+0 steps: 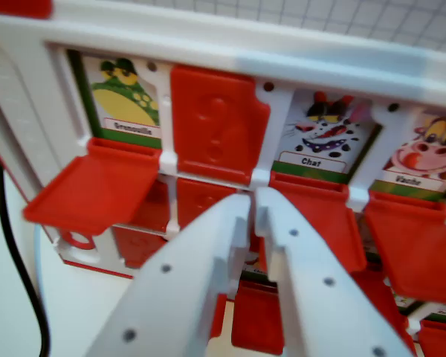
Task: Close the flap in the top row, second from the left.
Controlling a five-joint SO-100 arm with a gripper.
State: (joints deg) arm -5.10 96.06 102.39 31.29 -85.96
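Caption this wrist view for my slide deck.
Claw closed below the shut red flap; frog, cat, cow flaps open.

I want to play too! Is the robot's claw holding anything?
No, nothing. The gripper is pinched shut and empty, its tips just under the closed red flap.

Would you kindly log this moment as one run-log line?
claw: shut, empty, below second flap | second flap: closed upright | frog flap: open | cat flap: open

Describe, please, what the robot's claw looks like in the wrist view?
The claw has two white plastic fingers, matte and faintly ridged like printed parts. Each is broad at the bottom of the view and tapers to a blunt tip, with small dark round holes or screws dotted along it. A black cable hangs at the view's left.
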